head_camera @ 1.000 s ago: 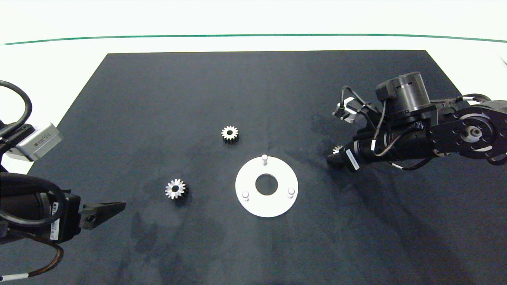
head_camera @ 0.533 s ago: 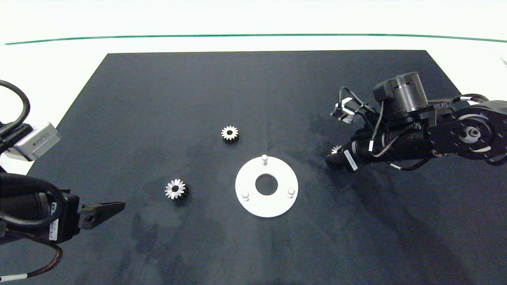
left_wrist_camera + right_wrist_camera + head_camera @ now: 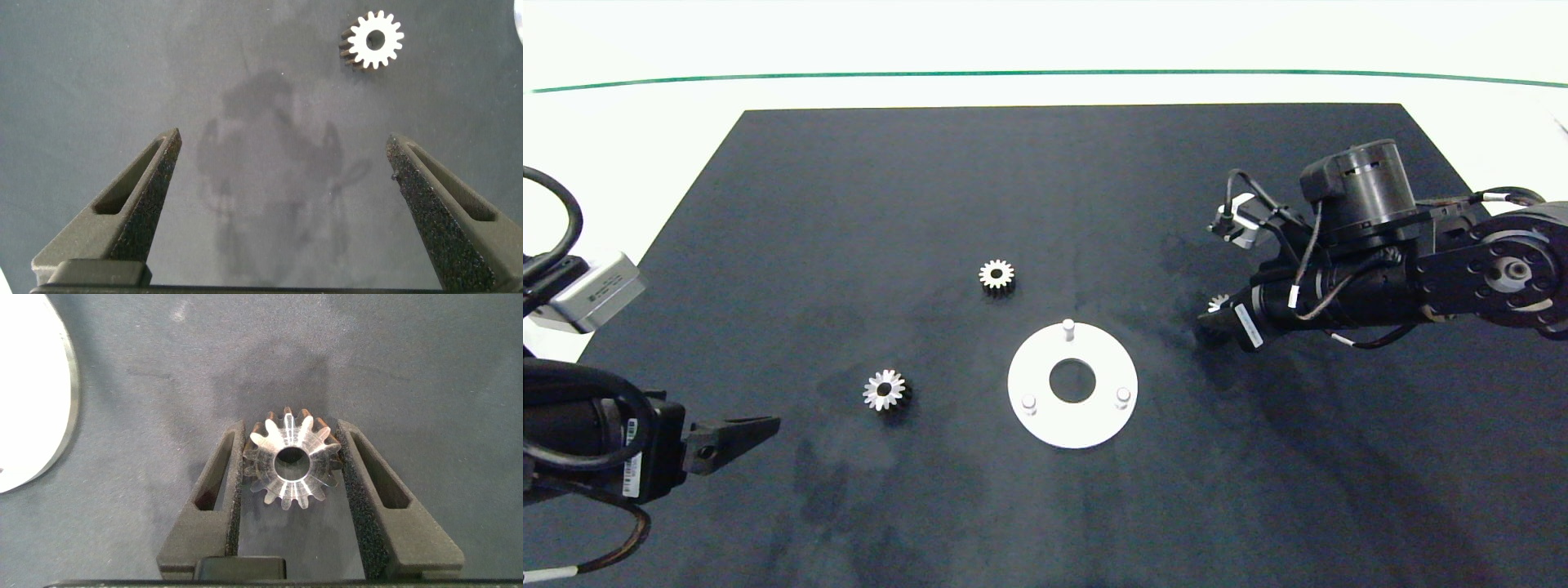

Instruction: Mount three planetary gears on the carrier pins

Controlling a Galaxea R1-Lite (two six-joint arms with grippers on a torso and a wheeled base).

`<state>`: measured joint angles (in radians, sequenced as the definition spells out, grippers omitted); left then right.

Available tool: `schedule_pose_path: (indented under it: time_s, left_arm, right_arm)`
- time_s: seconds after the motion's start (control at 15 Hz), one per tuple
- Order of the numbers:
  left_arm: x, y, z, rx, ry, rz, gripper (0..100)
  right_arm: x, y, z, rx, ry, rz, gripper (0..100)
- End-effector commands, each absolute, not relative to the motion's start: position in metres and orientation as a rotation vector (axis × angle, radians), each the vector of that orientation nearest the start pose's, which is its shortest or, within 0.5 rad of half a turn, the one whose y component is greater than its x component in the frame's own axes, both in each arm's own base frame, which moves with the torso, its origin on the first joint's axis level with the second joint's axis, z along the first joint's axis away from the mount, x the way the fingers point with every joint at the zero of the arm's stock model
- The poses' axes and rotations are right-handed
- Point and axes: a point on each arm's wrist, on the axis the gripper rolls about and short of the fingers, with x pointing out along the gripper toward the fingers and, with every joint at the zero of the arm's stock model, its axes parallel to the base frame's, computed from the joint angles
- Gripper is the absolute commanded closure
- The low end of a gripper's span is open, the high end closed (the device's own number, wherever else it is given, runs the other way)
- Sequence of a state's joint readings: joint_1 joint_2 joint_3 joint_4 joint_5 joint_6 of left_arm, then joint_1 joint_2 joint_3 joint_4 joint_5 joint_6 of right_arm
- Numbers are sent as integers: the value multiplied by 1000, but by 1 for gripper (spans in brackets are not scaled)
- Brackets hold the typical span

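Note:
My right gripper (image 3: 290,431) is shut on a silvery planetary gear (image 3: 291,464), its fingers pressed against the teeth on both sides. From above, this gear (image 3: 1218,303) peeks out beside the right gripper (image 3: 1207,325), low over the mat to the right of the white disc (image 3: 1045,425). The disc's three carrier pins (image 3: 1067,328) (image 3: 1029,403) (image 3: 1123,396) are bare. One free gear (image 3: 996,276) lies behind the disc. Another (image 3: 885,389) (image 3: 374,39) lies to its left. My left gripper (image 3: 768,425) (image 3: 282,143) hovers open near the front left, short of that gear.
A black mat (image 3: 1045,180) covers the white table, and everything lies on it. The disc's edge (image 3: 24,400) shows beside the held gear in the right wrist view. A green line (image 3: 1045,73) runs across the table's far side.
The right arm's wrist has shifted slightly up and back with the gear still gripped. The left arm, the disc and the two free gears have barely moved.

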<state>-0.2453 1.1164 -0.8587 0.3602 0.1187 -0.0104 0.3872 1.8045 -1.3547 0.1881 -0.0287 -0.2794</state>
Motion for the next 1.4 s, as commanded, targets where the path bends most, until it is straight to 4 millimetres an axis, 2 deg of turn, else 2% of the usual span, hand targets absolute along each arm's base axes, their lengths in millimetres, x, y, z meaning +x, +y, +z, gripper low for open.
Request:
schedule_pose_path:
  time_s: [0.07,0.2,0.53,0.73,1.0,1.4]
  left_arm:
    - [136,-31,239,102,610,-118,0]
    - [135,-31,238,101,611,-115,0]
    - [135,-31,240,102,604,-116,0]
    - [131,-30,241,99,591,-115,0]
    - [125,-25,245,88,565,-94,0]
    - [119,-17,249,66,533,-42,0]
  right_arm:
    - [307,128,233,-398,551,440,91]
    - [301,131,237,-405,537,440,96]
    - [281,143,255,-424,476,448,96]
    - [265,159,267,-431,425,503,96]
    - [251,189,266,-419,417,595,96]
    - [236,218,255,-443,436,691,96]
